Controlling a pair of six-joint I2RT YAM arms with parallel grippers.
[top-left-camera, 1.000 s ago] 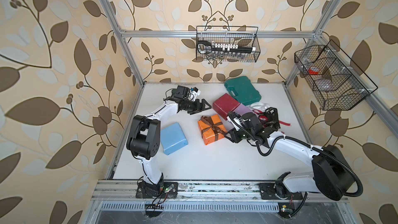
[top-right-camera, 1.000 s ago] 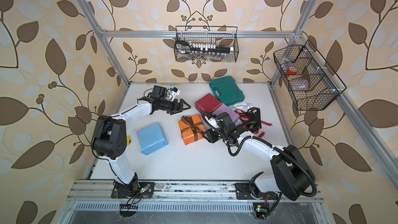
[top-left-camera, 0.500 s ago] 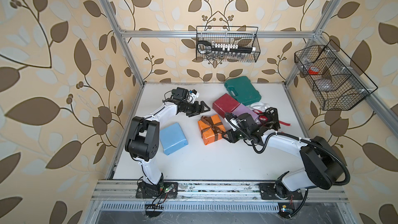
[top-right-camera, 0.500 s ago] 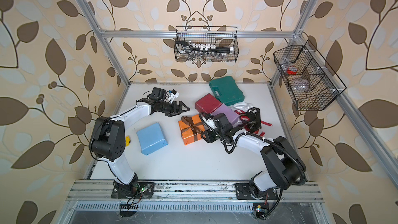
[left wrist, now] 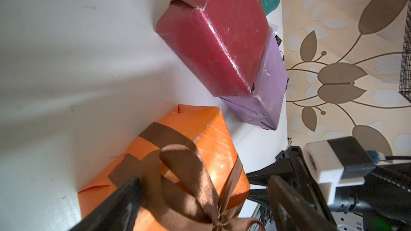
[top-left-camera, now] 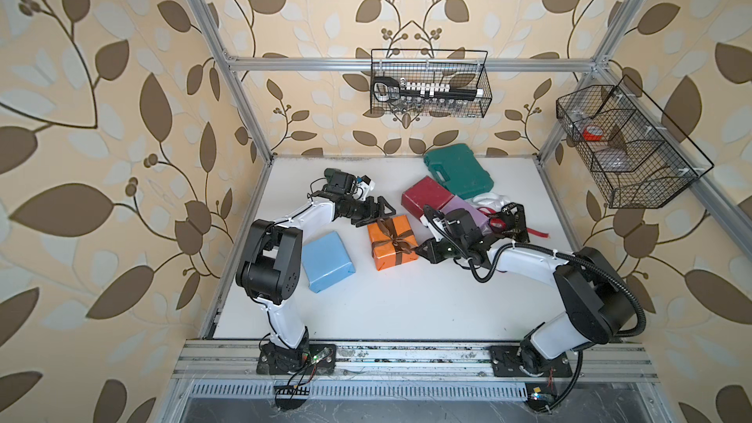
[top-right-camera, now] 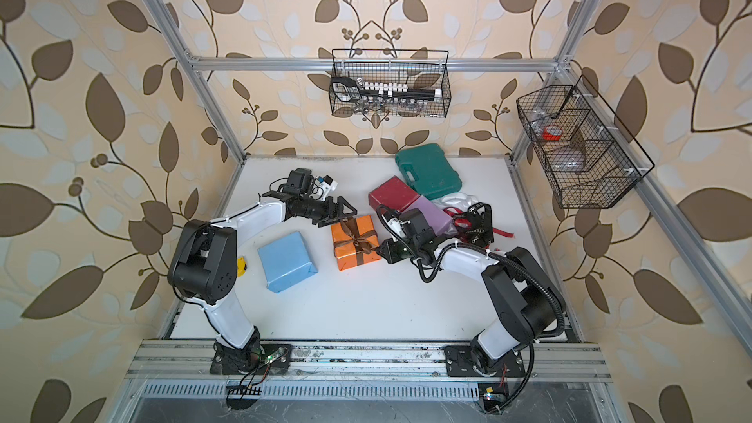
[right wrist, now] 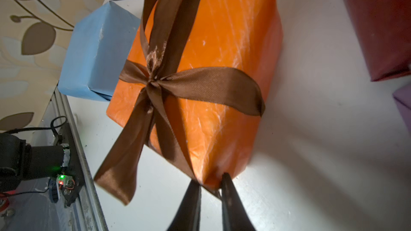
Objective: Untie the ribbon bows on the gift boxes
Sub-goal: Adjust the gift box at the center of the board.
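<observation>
The right gripper (right wrist: pixel 209 180) holds its jaws nearly together on a tail of the brown ribbon (right wrist: pixel 213 85), at the corner of the orange box (top-left-camera: pixel 382 260) facing the front right of the tabletop (top-left-camera: pixel 407 307); the box lies mid-tabletop. The left gripper (top-left-camera: pixel 376 215) is spread wide over the box's far end. We pull the tail straight out from the knot (right wrist: pixel 151 83), low and steady, and we press the left gripper down so the box cannot slide.

Right pincer (top-left-camera: pixel 416 252) touches brown ribbon (top-left-camera: pixel 396 238) at orange box (top-left-camera: pixel 384 259) corner; left pincer (top-left-camera: pixel 375 217) spread nearby.

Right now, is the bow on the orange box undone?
No, the brown bow sits knotted, loops intact, atop the orange box.
</observation>
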